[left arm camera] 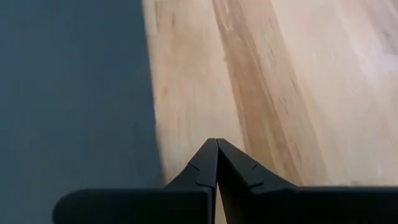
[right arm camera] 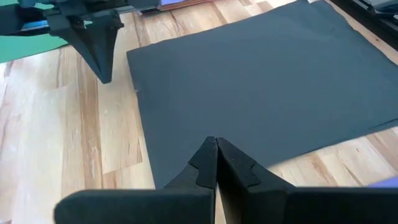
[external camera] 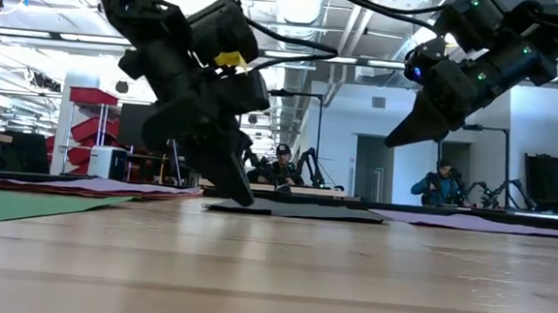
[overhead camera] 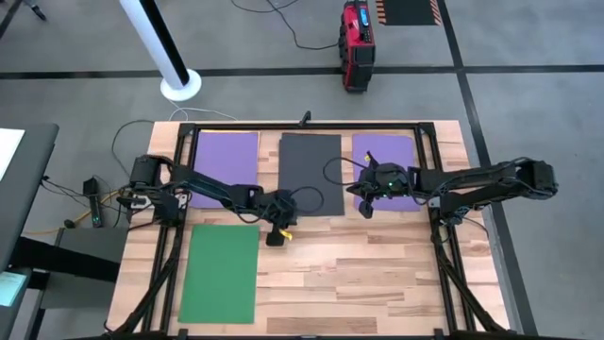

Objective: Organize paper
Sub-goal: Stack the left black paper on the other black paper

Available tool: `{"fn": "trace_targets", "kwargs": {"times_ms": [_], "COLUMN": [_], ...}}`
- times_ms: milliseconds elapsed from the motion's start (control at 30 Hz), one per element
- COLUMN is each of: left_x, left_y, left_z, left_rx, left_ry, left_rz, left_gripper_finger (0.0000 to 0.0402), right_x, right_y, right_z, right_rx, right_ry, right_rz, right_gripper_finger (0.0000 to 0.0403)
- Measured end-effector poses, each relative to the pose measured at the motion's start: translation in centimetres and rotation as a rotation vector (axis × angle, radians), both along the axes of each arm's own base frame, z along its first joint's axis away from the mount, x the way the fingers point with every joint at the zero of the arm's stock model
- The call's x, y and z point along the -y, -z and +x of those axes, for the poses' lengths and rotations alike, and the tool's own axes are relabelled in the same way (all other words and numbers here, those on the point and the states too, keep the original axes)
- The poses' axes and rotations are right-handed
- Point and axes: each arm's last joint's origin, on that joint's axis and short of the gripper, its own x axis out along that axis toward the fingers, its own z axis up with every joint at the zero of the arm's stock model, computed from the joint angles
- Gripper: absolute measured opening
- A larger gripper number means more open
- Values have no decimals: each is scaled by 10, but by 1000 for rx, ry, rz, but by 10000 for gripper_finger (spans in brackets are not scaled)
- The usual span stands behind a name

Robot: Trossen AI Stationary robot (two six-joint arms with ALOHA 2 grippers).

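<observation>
Left pincer (overhead camera: 275,236), fingers pressed together and empty, sits at the lower-left corner of the dark grey rectangular paper sheet (overhead camera: 310,174) at upper centre of the pale wooden counter (overhead camera: 359,274); next likely nudging that corner.

No legible text (anywhere at all)

Both arms are dark, nearly black, built of jointed segments with black cables looping off them. The left gripper (overhead camera: 275,236), near the middle of the overhead frame, carries a small yellow tag on its wrist. The right gripper (overhead camera: 366,207) shows a green light on its wrist housing. Each wrist camera sees two matte black tapered fingers (left arm camera: 205,168) with shallow notches.
</observation>
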Motion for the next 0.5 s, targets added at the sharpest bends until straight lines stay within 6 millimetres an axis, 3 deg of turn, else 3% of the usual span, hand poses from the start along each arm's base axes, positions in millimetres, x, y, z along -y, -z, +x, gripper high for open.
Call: {"fn": "trace_targets", "kwargs": {"times_ms": [500], "left_x": [-22], "left_y": [9], "left_z": [0], "left_rx": [-28], "left_ry": [-66], "left_rz": [68], "left_gripper_finger": [0], "right_x": [0], "right_y": [1], "right_z": [-1], "right_rx": [-10], "right_ry": [2], "right_rz": [1], "right_gripper_finger": [0]}}
